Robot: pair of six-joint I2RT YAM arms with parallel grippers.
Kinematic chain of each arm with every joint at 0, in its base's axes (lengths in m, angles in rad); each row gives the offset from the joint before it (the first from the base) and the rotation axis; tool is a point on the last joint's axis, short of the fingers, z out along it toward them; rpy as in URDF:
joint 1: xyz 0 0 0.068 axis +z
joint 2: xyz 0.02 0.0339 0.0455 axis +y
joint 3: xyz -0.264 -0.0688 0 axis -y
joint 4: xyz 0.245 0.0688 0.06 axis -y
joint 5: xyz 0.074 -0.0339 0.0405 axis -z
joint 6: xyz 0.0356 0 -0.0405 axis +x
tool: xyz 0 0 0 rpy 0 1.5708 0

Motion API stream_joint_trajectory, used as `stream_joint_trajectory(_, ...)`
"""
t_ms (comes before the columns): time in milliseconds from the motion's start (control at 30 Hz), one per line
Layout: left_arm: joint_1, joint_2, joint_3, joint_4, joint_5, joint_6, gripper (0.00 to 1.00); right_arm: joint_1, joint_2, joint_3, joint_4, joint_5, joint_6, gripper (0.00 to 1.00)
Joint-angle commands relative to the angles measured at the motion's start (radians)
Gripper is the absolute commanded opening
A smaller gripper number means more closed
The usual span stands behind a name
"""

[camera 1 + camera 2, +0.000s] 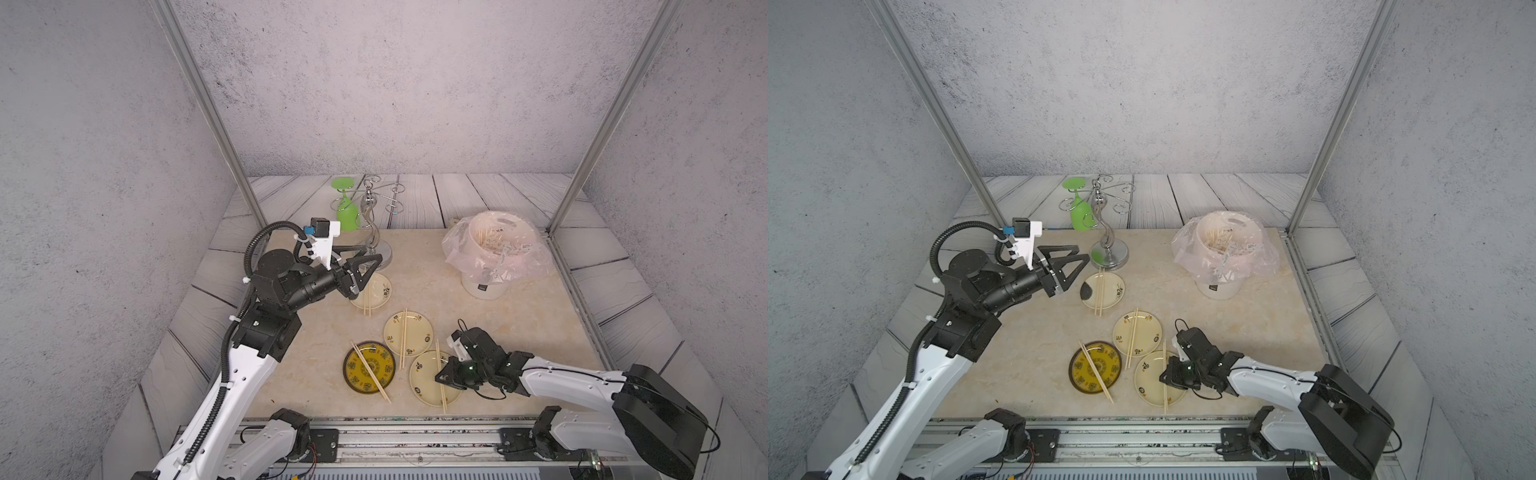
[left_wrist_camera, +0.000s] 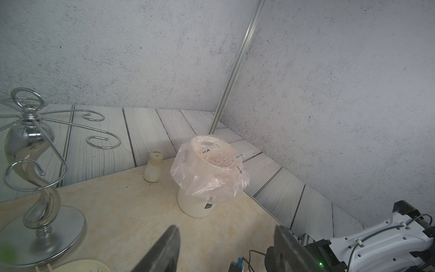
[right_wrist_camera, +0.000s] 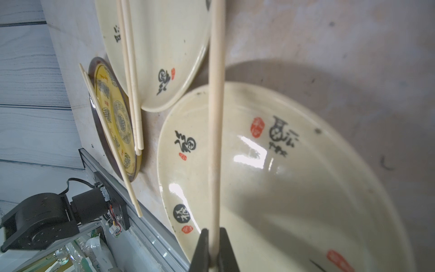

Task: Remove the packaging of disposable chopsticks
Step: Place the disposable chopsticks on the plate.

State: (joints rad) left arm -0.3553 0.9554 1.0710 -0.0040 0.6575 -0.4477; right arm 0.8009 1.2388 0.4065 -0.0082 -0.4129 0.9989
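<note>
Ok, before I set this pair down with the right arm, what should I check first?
1. Right fingers shut on the chopsticks: ok.
2. Visible length of those chopsticks is bare wood, no wrapper on it: ok.
3. Chopsticks lined up over the cream plate nearest the right arm: ok.
4. Far tip touching the plate rim or lifted off it: cannot tell.
5. Left fingers open, empty and well away from that plate: ok.
6. Wrappers lying in the bin: ok.
</note>
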Motion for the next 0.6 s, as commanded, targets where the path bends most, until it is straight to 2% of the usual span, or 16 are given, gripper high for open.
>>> stream_joint_trajectory(0,0.004,-0.003,-0.001,0.015,-0.002,0.017,0.66,-0.002,0.019,-0.024,0.012,0.003,-0.003,0.03)
stream_joint_trajectory(567,0.004,0.002,-0.006,0.029,-0.004,0.003,0.65,-0.002,0.026,-0.068,0.063,-0.012,0.015,0.11)
